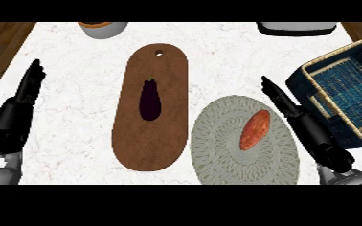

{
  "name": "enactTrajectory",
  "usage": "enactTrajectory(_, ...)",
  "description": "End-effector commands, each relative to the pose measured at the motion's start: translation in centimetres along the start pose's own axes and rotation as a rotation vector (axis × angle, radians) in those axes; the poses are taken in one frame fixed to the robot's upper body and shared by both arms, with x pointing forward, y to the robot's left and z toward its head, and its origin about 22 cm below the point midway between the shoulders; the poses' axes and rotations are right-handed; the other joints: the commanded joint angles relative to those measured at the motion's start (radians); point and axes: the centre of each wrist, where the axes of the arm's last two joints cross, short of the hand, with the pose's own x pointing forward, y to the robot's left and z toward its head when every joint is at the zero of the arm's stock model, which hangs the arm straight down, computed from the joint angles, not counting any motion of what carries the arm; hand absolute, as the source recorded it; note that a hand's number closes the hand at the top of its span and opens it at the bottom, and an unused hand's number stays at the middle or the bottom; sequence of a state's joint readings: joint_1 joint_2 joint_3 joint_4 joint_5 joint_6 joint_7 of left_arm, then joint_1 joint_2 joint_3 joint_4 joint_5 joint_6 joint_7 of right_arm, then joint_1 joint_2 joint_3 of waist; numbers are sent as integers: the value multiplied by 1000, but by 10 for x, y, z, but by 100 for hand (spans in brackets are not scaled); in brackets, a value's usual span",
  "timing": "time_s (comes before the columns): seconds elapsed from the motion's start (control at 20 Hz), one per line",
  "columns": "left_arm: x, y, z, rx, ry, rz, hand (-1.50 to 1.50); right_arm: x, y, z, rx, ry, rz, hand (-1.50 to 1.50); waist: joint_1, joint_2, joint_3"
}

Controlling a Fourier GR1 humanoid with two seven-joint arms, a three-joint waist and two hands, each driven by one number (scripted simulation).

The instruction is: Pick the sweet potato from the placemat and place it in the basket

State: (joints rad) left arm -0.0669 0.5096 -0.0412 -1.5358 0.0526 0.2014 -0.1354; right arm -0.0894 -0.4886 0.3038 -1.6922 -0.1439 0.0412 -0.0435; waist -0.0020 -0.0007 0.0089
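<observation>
An orange sweet potato [254, 129] lies on the round grey placemat [219, 143] at the lower right of the counter. The dark blue basket [338, 84] with a tan rim stands at the right edge. My right hand [305, 122] is just right of the placemat, between the sweet potato and the basket, fingers straight and pointing up, holding nothing. My left hand [21, 100] rests open at the left edge, fingers up.
A long brown cutting board [152, 139] lies in the middle with a dark purple eggplant [149, 100] on it. A grey pot [103, 28] with orange contents is at the top left, a grey appliance [295, 28] at the top right.
</observation>
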Motion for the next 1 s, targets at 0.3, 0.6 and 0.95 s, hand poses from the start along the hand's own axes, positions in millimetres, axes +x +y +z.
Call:
enactTrajectory(0.3, -72, -67, 79, -183, 683, 255, 0, 41, -11, -52, -197, -261, -152, 150, 32, 12, -10)
enactTrajectory(0.6, -66, -84, 82, -184, 728, 288, 0, 44, 89, -90, -364, -176, -111, -150, 28, 2, -11)
enactTrajectory(0.95, -72, -60, 76, -135, 747, 270, 0, 40, 0, -94, -499, 170, 436, -150, -28, -14, -22)
